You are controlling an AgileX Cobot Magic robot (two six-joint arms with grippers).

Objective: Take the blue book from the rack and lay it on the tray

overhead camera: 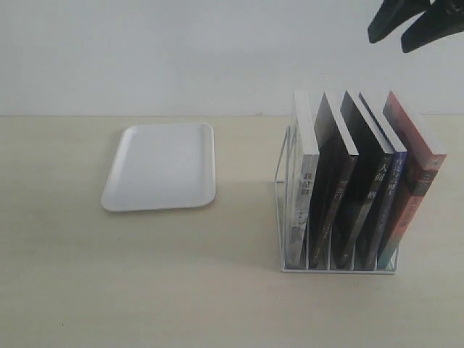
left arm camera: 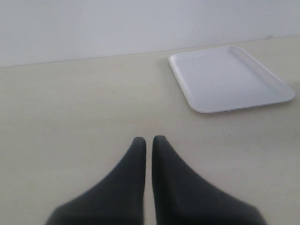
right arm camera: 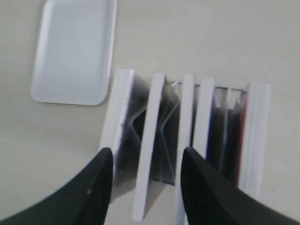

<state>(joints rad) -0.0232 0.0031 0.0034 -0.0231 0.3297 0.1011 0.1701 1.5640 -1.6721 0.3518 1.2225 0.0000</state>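
Note:
The white wire rack stands on the right of the table and holds several upright books. The blue book, with its blue spine, is second from the right, next to the red-and-teal book. From above, the right wrist view shows the blue book by its white page edge. My right gripper hangs open well above the rack; in its own view the right gripper sits over the left-hand books. The tray lies bare on the left. Low over the table, short of the tray, my left gripper is shut with nothing in it.
Black-spined books and a white-spined book fill the other slots. A pale wall runs behind the table. The tray lies a short way from the rack.

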